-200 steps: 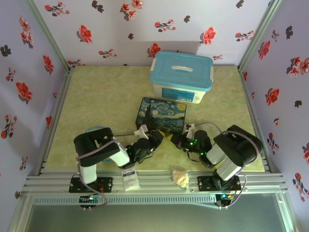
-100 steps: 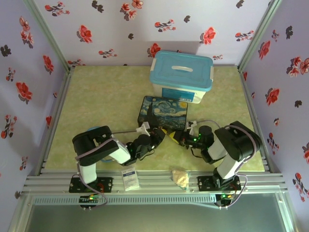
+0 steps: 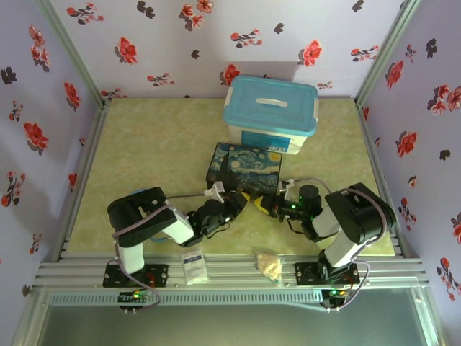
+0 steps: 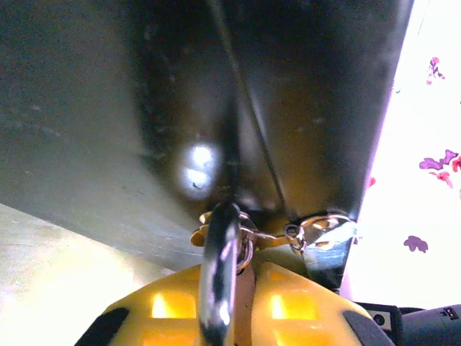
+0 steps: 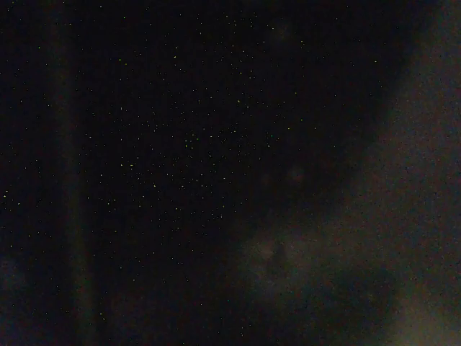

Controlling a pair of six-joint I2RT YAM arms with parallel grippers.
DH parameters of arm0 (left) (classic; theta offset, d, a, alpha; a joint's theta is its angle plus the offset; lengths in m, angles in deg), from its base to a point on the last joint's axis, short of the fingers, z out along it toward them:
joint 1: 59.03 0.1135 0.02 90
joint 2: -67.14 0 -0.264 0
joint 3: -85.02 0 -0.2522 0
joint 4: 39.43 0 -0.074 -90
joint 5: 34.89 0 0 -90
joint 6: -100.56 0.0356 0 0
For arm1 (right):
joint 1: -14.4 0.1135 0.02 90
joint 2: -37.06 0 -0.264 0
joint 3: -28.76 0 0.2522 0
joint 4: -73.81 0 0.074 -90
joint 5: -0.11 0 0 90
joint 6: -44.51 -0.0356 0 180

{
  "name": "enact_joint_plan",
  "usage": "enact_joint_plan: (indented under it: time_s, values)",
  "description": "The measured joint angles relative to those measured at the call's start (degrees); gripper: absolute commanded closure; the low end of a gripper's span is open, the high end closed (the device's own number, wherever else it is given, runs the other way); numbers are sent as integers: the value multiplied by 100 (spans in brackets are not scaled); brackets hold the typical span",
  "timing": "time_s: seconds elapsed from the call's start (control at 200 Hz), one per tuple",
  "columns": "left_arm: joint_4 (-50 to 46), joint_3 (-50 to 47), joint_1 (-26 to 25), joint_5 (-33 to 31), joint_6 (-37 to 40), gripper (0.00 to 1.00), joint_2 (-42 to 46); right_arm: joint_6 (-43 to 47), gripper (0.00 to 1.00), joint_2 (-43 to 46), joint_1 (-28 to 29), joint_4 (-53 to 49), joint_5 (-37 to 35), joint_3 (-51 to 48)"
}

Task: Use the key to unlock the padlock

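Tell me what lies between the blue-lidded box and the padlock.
The painted tin lies flat on the table between the box and the padlock. The top view shows it.

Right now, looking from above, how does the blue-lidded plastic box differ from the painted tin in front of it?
The plastic box stands tall and bulky; the painted tin lies low and flat. The box is white with a plain blue handled lid; the tin is dark, bearing a swirling night-sky picture. The box sits nearer the back wall; the tin lies further forward. Both are rectangular, closed, on the table.
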Motion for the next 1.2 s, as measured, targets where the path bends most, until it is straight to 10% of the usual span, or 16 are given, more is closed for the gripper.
enact_joint_plan:
  time_s: [0.585, 1.2]
  values:
    - [-37, -17, 188, 264, 105, 100, -31, -361, 100, 155, 667, -7, -975, -55]
    - [-50, 2, 262, 927, 341, 100, 103, 376, 100, 1080, 9, -1917, -81, 267]
